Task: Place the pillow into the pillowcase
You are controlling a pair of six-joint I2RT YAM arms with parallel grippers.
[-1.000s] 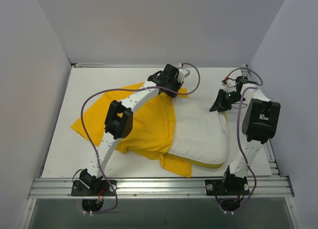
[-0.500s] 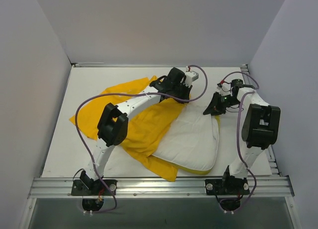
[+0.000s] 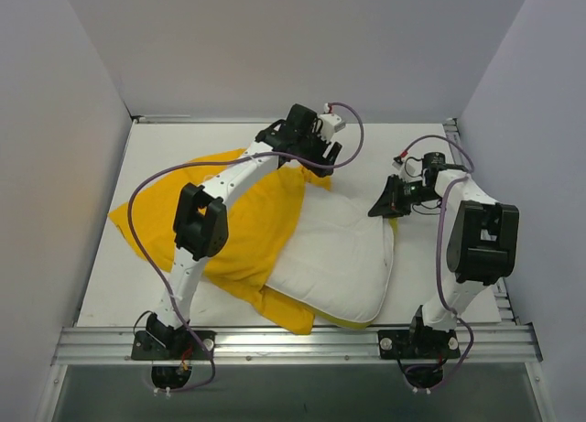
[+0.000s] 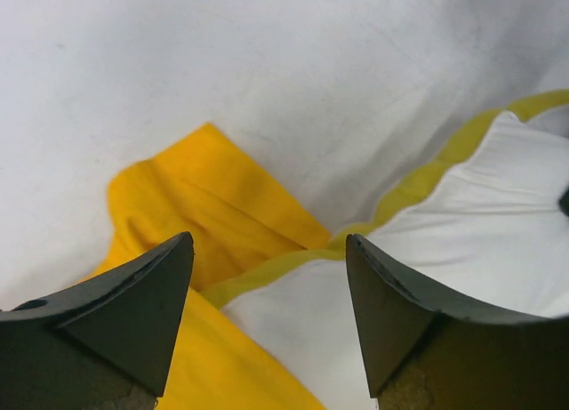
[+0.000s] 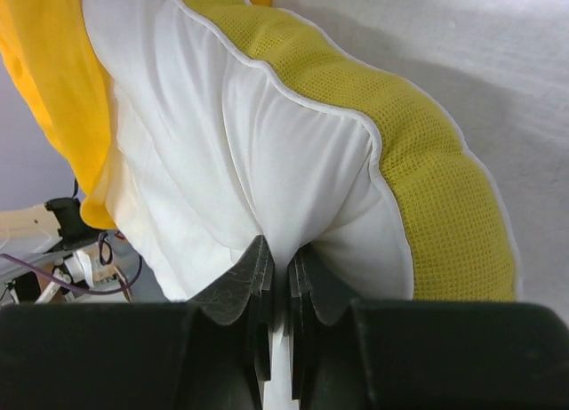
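Note:
The white pillow lies at the table's middle right, its left part under the bright yellow pillowcase, which spreads out to the left. My left gripper hovers open over the far corner where the two meet. In the left wrist view nothing sits between the left gripper's fingers; below them lie the pillowcase and the pillow with its yellow seam. My right gripper is at the pillow's far right corner. The right wrist view shows the right gripper shut on a fold of the pillow beside its yellow mesh edge.
The white table is closed in by grey walls on the left, back and right. A metal rail with both arm bases runs along the near edge. Purple cables loop over the arms.
My left gripper has opened, let go of the pillowcase and risen. The right gripper has pulled the pillow leftward, and the pillowcase has shifted left too.

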